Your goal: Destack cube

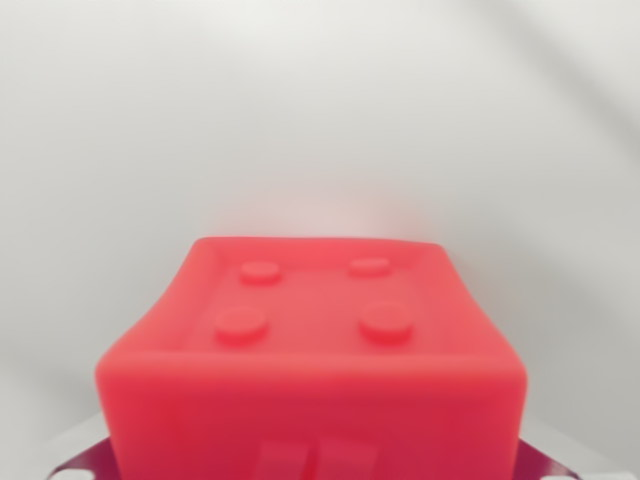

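Observation:
A red cube (312, 350) with round studs on its top face fills the lower middle of the wrist view, very close to the camera. Its front face runs off the bottom edge. Dark maroon corners (545, 468) show beside it at the bottom left and right; I cannot tell what they belong to. Only the tips of the gripper fingers appear in this view, so I cannot see whether anything holds the cube.
A plain white surface (320, 120) lies behind and around the cube, with soft grey shading towards the corners.

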{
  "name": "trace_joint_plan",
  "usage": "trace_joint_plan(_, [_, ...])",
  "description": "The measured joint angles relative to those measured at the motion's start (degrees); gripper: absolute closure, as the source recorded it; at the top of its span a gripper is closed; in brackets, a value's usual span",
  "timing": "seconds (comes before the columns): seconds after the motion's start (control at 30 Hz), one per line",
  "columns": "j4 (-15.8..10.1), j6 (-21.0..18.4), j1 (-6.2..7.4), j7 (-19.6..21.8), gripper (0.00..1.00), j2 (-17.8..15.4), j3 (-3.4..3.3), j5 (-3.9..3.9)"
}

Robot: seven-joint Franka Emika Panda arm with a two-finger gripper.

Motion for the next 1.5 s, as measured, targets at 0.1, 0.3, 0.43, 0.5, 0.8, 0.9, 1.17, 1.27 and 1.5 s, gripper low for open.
trace_joint_plan(0.1, [0.01,0.01,0.0,0.0,0.0,0.0,0.0,0.0])
trace_joint_plan(0.3, [0.01,0.02,0.0,0.0,0.0,0.0,0.0,0.0])
trace_joint_plan(0.43, [0.02,0.02,0.0,0.0,0.0,0.0,0.0,0.0])
trace_joint_plan(0.5, [0.02,0.02,0.0,0.0,0.0,0.0,0.0,0.0])
trace_joint_plan(0.8, [0.02,0.02,0.0,0.0,0.0,0.0,0.0,0.0])
trace_joint_plan(0.9, [0.02,0.01,0.01,0.0,0.0,0.0,0.0,0.0])
trace_joint_plan(1.17, [-0.16,-0.45,0.21,0.04,0.0,-0.71,-0.24,-0.02])
trace_joint_plan(1.27, [-0.47,-1.04,0.43,0.11,0.0,-1.68,-0.51,-0.11])
trace_joint_plan(1.5, [-1.15,-2.77,1.18,0.38,0.0,-4.09,-1.38,-0.44])
